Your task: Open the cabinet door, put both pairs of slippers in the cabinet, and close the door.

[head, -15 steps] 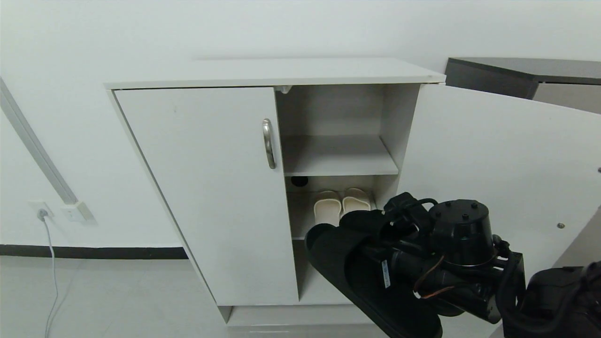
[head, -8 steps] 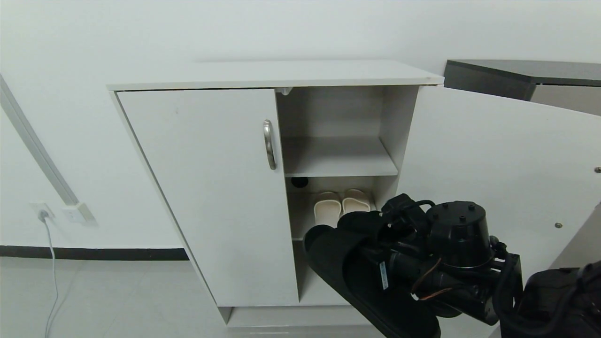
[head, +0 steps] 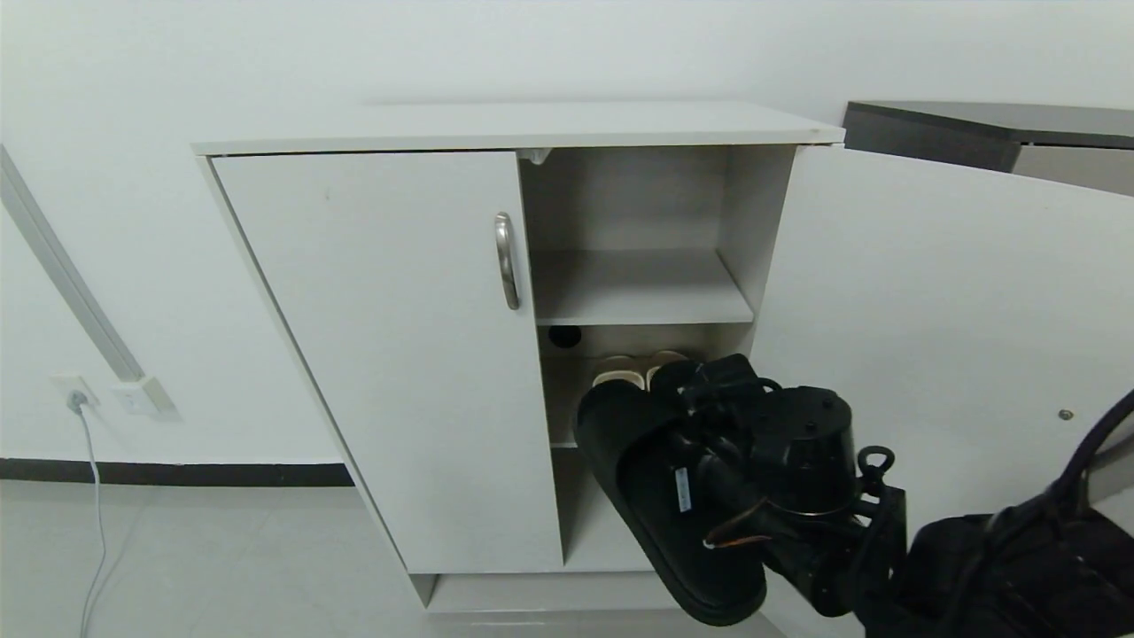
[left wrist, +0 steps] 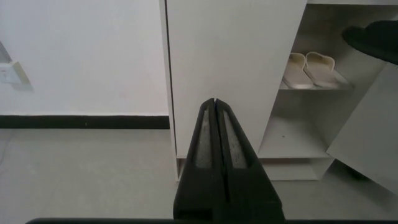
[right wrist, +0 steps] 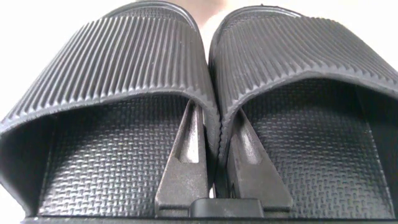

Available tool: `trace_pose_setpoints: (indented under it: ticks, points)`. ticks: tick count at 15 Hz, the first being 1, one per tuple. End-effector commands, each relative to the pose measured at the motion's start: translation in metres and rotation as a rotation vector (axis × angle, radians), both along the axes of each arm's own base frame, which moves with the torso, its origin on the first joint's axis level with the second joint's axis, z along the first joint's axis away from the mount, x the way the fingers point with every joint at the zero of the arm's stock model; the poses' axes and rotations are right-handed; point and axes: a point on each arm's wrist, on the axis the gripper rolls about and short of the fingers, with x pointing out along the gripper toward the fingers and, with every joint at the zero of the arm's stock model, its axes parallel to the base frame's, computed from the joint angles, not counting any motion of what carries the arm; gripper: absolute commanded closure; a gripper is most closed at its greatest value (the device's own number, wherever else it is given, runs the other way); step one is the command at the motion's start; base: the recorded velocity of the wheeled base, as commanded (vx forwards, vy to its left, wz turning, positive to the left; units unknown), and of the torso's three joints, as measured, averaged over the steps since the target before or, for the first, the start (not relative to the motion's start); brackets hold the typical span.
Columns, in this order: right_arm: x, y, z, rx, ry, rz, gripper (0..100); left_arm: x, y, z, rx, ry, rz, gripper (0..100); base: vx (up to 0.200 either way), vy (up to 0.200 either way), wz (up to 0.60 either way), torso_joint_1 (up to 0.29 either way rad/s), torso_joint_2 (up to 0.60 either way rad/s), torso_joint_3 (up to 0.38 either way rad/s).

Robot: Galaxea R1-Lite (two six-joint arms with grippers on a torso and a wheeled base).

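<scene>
The right claw (right wrist: 214, 113) is gripping the pair of black slippers (head: 660, 483); its two fingers (right wrist: 186, 158) are reaching in under the ribbed straps, one finger inside each slipper, and are pinching the two adjoining inner side walls between them; the slippers are lying side by side with their toes pointing away from the claw.

In the head view the black pair is hanging tilted in front of the cabinet (head: 532, 128), toes up near the front edge of the middle shelf and heels slanting down toward the floor (head: 221, 549); the pair is sitting before the open right half, not resting on any shelf.

The right door (head: 930, 310) is standing swung wide; the left door (head: 381, 354) is lying shut, its metal handle (head: 506, 261) upright near the inner edge.

A pair of cream slippers (left wrist: 311, 67) is sitting on the middle shelf, partly covered in the head view by the black toes.

The left claw (left wrist: 215, 102) is hanging low, facing the shut left door; its fingers are pressing together with nothing between them.
</scene>
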Motion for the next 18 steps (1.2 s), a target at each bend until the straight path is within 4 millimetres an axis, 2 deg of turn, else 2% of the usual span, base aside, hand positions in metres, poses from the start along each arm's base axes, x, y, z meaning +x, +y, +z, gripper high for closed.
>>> trace_pose_setpoints:
  ticks: [1,4,5,8,12,18]
  points:
    - [0.008,0.033,-0.006,-0.018,-0.009,-0.086,100,0.0,0.0,0.0,0.0,0.002,-0.001,100,0.0,0.0,0.0,0.0,0.0,0.0]
    - [0.016,0.05,0.019,0.03,0.008,-0.222,100,0.0,0.0,0.0,0.0,0.002,-0.001,100,0.0,0.0,0.0,0.0,0.0,0.0]
    - [0.021,0.057,0.037,0.057,0.025,-0.275,100,0.0,0.0,0.0,0.0,0.002,-0.001,100,0.0,0.0,0.0,0.0,0.0,0.0]
    - [0.026,0.06,0.062,0.068,0.02,-0.311,100,0.0,0.0,0.0,0.0,0.002,-0.001,100,0.0,0.0,0.0,0.0,0.0,0.0]
    - [0.029,0.055,0.074,0.076,0.016,-0.325,100,0.0,0.0,0.0,0.0,0.002,0.001,100,0.0,0.0,0.0,0.0,0.0,0.0]
    - [0.03,0.055,0.072,0.071,0.019,-0.325,100,0.0,0.0,0.0,0.0,0.002,0.001,100,0.0,0.0,0.0,0.0,0.0,0.0]
